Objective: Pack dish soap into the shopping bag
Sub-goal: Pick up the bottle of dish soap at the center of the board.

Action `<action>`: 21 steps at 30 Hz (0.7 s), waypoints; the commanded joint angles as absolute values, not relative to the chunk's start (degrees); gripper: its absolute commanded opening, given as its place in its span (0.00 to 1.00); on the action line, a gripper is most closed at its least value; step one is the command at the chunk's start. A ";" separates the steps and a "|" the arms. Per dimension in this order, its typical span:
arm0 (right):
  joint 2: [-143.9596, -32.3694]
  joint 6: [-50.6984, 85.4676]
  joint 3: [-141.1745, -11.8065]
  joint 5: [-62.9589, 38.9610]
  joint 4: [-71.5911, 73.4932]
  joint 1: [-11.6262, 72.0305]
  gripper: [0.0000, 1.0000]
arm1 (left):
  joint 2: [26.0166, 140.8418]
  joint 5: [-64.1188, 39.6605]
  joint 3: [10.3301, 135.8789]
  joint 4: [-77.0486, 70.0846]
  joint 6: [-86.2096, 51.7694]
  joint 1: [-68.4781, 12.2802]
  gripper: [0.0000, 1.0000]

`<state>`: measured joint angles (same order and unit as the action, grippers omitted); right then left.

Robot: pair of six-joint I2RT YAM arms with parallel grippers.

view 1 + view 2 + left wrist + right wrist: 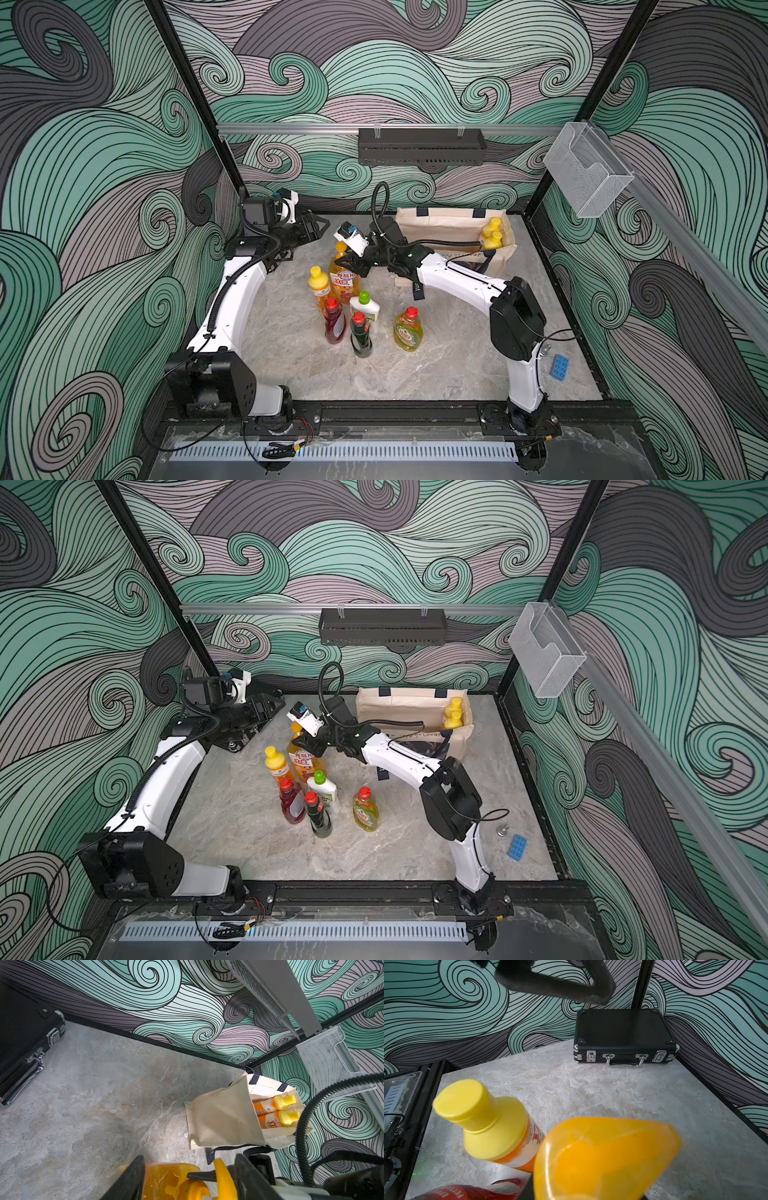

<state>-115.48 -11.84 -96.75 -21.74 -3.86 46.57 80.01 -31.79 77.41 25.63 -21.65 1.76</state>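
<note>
Centre frame in both top views, the right jaws look clenched on the pump neck of the upright big amber plastic bottle; the cream canvas shopping bag opens just to its upper right, nearer this arm than the released left jaws

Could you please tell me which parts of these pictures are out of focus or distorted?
In the right wrist view the amber pump bottle close to the lens is blurred, the yellow-capped orange bottle slightly soft, the black hard case sharp; in the left wrist view the shopping bag is crisp; in both top views the frame posts splay outward.
</note>
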 commanded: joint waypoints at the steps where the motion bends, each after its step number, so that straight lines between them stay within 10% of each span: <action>1: -115.75 -12.74 -97.28 -20.07 -3.33 47.29 0.13 | 79.02 -32.87 77.78 24.69 -21.90 2.10 0.67; 5: -115.06 -12.97 -96.94 -18.35 -3.15 47.26 0.00 | 79.11 -32.97 77.68 24.59 -21.95 2.11 0.67; 21: -111.73 -13.50 -96.20 -10.33 -3.67 47.14 0.00 | 78.70 -35.24 77.72 24.14 -22.30 2.02 0.67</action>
<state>-114.76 -11.51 -96.66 -15.59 -4.56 47.57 80.01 -33.80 77.41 25.58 -21.69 1.76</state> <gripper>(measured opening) 0.368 0.671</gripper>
